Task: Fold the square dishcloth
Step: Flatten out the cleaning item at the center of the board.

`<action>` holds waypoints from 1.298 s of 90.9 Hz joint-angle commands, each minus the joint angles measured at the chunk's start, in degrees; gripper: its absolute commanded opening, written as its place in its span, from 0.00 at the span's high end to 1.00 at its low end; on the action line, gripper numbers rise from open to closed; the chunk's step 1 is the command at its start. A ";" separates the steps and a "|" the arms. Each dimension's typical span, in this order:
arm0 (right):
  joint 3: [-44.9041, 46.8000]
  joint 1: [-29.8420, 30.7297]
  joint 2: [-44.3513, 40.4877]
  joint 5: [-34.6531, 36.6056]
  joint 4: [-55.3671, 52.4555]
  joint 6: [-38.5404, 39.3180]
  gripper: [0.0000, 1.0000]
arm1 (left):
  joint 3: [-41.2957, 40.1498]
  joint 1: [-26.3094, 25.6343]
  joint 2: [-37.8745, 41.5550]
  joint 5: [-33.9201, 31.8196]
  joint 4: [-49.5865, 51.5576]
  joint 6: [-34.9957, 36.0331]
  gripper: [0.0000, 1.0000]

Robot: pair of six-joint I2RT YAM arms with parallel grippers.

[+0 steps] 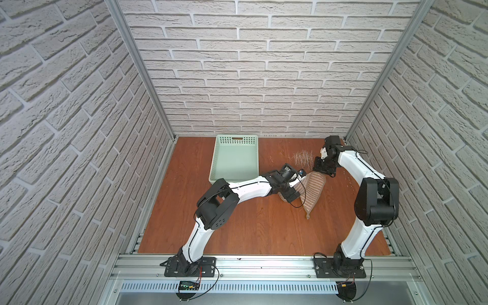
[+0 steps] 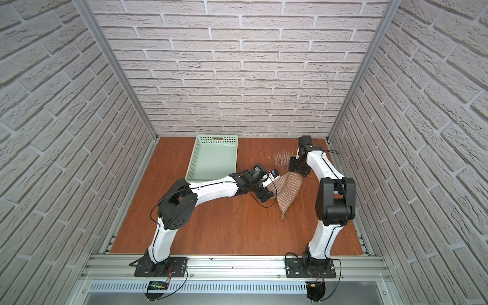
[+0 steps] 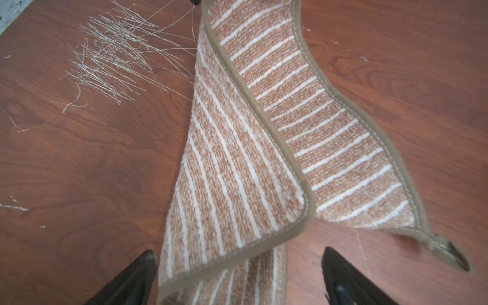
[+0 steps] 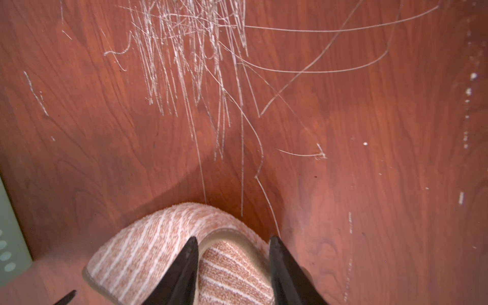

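The square dishcloth (image 1: 313, 191) lies twisted and half-doubled on the desk (image 1: 237, 224), between my arms. My left tool (image 3: 237, 252) is spread wide astride one end. My right tool (image 4: 233, 237) stands parted over the other end's fold. I should pinch hemmed corners squarely and lay the edges flush.

bright even light, soft shadows, wrist views mostly sharp.

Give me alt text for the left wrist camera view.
A tan striped dishcloth, one corner folded over itself, lies on a wooden table, between the spread fingers of the left gripper. Pale straw-like strands lie beside it.
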State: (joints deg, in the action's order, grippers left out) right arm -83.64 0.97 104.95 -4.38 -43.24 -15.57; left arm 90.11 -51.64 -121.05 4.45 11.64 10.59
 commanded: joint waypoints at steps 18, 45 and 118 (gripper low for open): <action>1.97 -0.75 -1.64 -2.75 1.96 -0.33 0.47 | 8.73 -1.01 -5.64 0.23 5.92 5.50 0.02; 2.56 -0.72 -0.65 -2.69 3.05 -0.89 0.47 | 16.84 -1.04 -10.64 3.45 10.34 7.34 0.16; -11.80 -1.12 8.87 -3.00 -1.26 4.14 0.41 | 24.39 13.28 -7.82 5.91 13.99 -18.97 1.00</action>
State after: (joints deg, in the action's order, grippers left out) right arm -92.20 0.03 112.29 -6.04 -42.44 -13.02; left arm 111.44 -40.18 -129.91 8.32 23.92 -1.37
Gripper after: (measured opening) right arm 0.589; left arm 0.057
